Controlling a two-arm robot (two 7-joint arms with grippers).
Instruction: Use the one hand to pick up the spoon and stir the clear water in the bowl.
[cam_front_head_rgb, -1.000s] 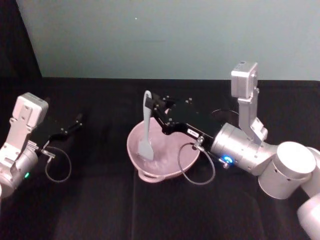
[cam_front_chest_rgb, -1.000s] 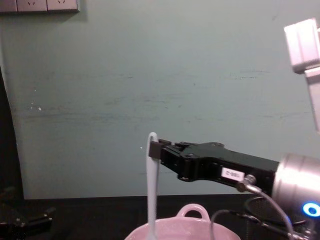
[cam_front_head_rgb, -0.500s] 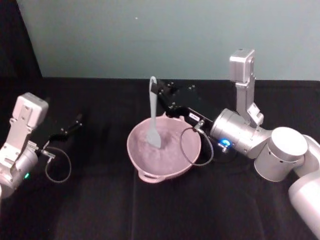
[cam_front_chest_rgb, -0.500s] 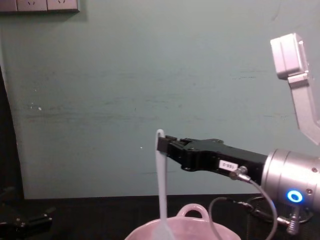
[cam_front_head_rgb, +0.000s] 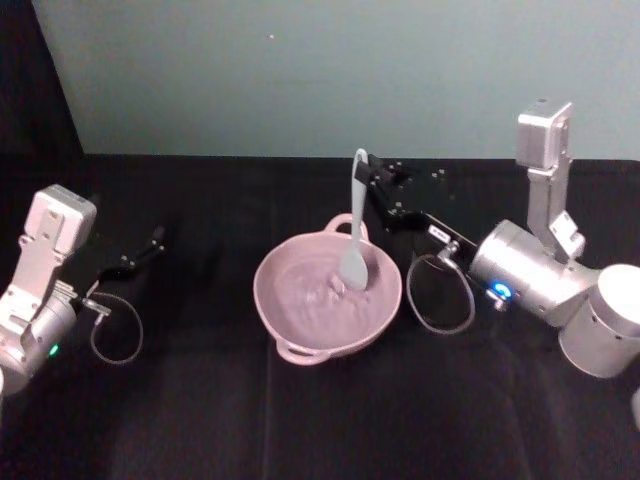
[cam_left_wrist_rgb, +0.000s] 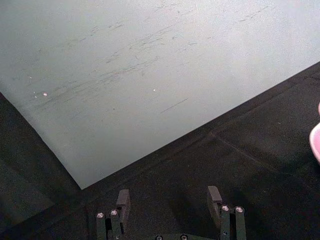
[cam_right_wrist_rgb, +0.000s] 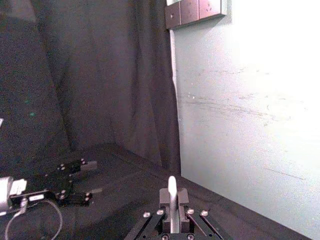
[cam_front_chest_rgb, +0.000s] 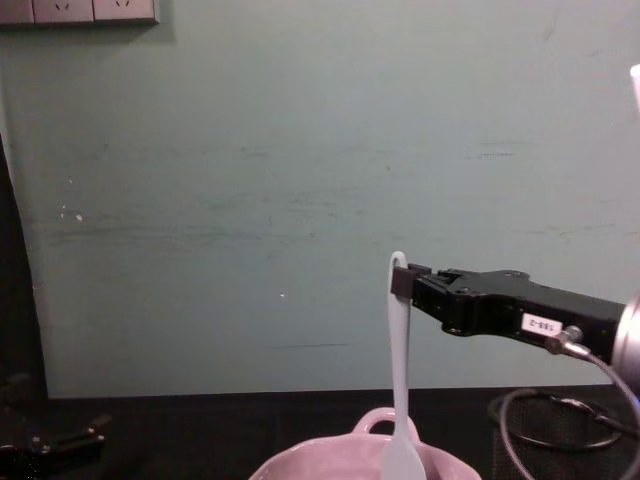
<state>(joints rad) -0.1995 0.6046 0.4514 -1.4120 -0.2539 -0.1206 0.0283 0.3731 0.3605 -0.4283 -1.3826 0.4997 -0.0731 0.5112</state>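
Note:
The pale pink bowl (cam_front_head_rgb: 290, 318) sits mid-table, its loop handle (cam_front_chest_rgb: 382, 419) toward the wall. My right gripper (cam_front_head_rgb: 367, 172) is shut on the top of the white spoon (cam_front_head_rgb: 356, 218), which hangs nearly upright. The spoon's blade (cam_front_head_rgb: 352, 270) dips into the bowl's right side. Faint ripples mark the clear water (cam_front_head_rgb: 315, 292). From the chest, the spoon (cam_front_chest_rgb: 398, 360) drops from the right gripper (cam_front_chest_rgb: 403, 280) into the bowl (cam_front_chest_rgb: 300, 464). The right wrist view has the spoon's handle end (cam_right_wrist_rgb: 172, 186) pinched in the right gripper (cam_right_wrist_rgb: 172, 212). My left gripper (cam_front_head_rgb: 142, 254) rests open at the far left.
A cable loop (cam_front_head_rgb: 440, 296) hangs from the right wrist just right of the bowl. A dark mesh cup (cam_front_chest_rgb: 535, 425) stands behind it. Another cable loop (cam_front_head_rgb: 115, 330) lies by the left arm. The teal wall (cam_front_head_rgb: 330, 70) closes off the table's back edge.
The right gripper has swept the spoon from the bowl's left side across to its right side, with the arm drawing back to the right. The left arm has not moved.

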